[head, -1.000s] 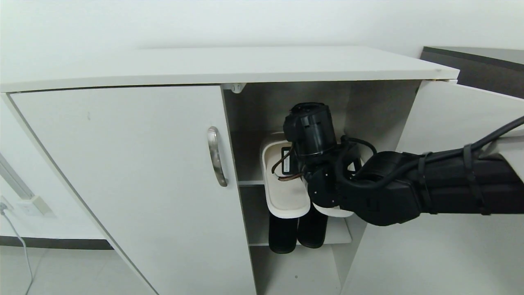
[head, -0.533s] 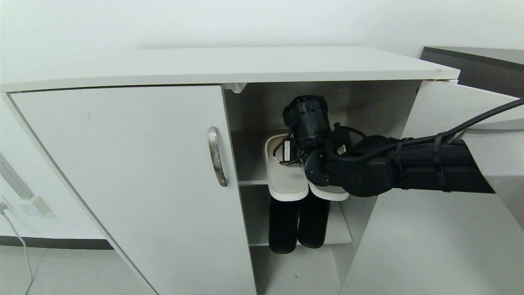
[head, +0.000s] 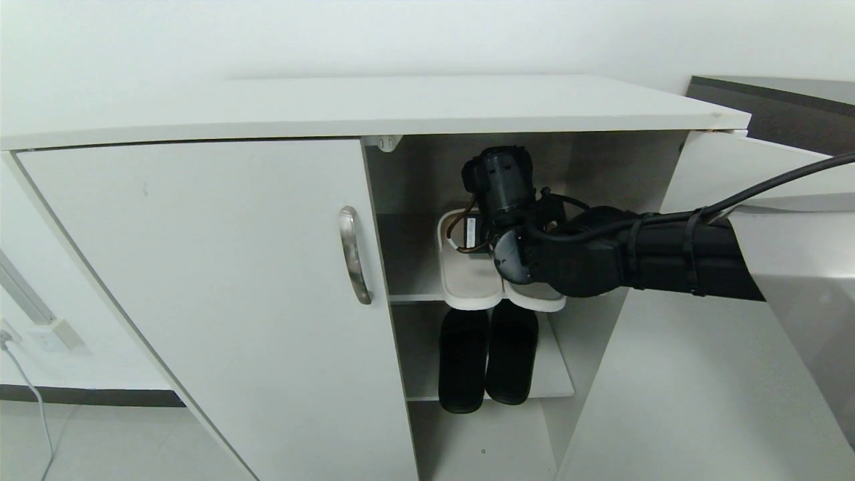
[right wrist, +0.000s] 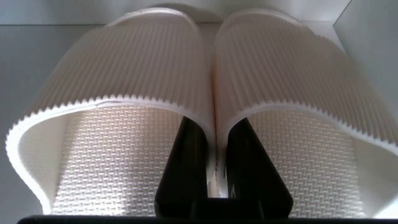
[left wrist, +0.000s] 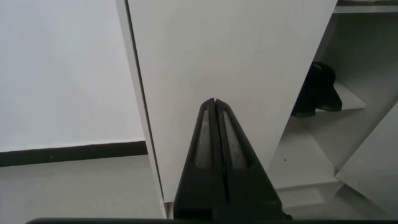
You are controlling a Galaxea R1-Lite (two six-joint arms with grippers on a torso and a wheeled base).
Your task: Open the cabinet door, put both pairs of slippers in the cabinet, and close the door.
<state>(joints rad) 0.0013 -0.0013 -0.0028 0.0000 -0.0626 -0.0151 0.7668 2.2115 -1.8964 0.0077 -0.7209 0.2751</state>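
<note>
A pair of white slippers [head: 467, 284] is at the upper shelf [head: 409, 260] of the cabinet, with the heels sticking out past the shelf's front edge. My right gripper [right wrist: 214, 127] is shut on the two inner side walls of the white slippers [right wrist: 130, 74], pinching the pair together. The right arm [head: 628, 260] reaches in through the open half of the cabinet. A pair of black slippers [head: 486, 357] lies side by side on the lower shelf [head: 417, 364]. My left gripper [left wrist: 214, 104] is shut on nothing, low in front of the closed left door [left wrist: 224, 56], with the black slippers [left wrist: 317, 93] beyond it.
The cabinet's left door [head: 200, 280] is closed and has a metal handle [head: 352, 254]. Its right door [head: 701, 381] is swung wide open beside and below the right arm. A wall socket with a cable [head: 40, 337] sits low on the left.
My right arm has carried the white slippers deeper into the cabinet, to the upper shelf. The black slippers below are now uncovered. The left door is unchanged.
</note>
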